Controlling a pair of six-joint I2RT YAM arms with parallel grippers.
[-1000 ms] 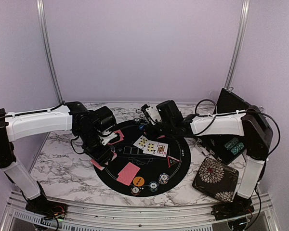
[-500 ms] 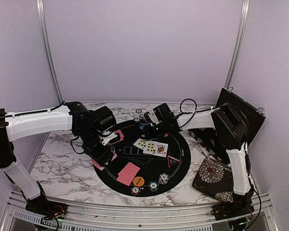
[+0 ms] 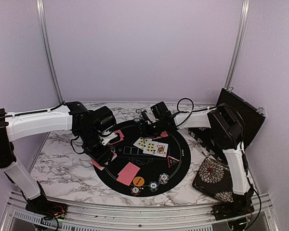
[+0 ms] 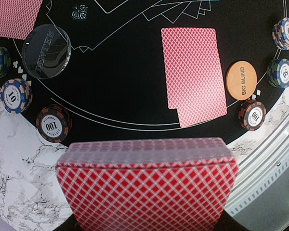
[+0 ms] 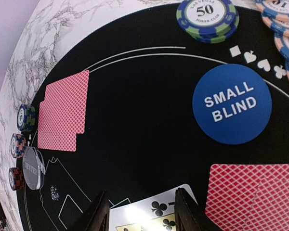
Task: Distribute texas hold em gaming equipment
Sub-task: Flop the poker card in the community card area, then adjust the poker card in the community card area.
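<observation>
My left gripper [image 3: 102, 158] is shut on a deck of red-backed cards [image 4: 147, 187] over the mat's left edge. A face-down pair of red-backed cards [image 4: 195, 74] lies beside the orange Big Blind disc [image 4: 241, 80], with striped chip stacks [image 4: 252, 114] near them. My right gripper [image 5: 140, 211] is open and low over the back of the mat, just above a face-up clubs card [image 5: 159, 211]. The blue Small Blind disc [image 5: 232, 103] and a green 50 chip stack [image 5: 207, 17] lie ahead of it. Face-up cards [image 3: 151, 146] and a red-edged triangle [image 3: 172, 161] lie mid-mat.
A clear dealer disc [image 4: 45, 44] and chip stacks [image 4: 53, 123] sit by the black round mat's [image 3: 183, 156] left edge. A floral pouch [image 3: 214, 179] lies at the front right, and a black open case [image 3: 236, 130] stands behind it.
My right arm has folded, its elbow rising, and its gripper has shifted slightly left and lower over the back of the mat. The left arm and its deck have not moved.
</observation>
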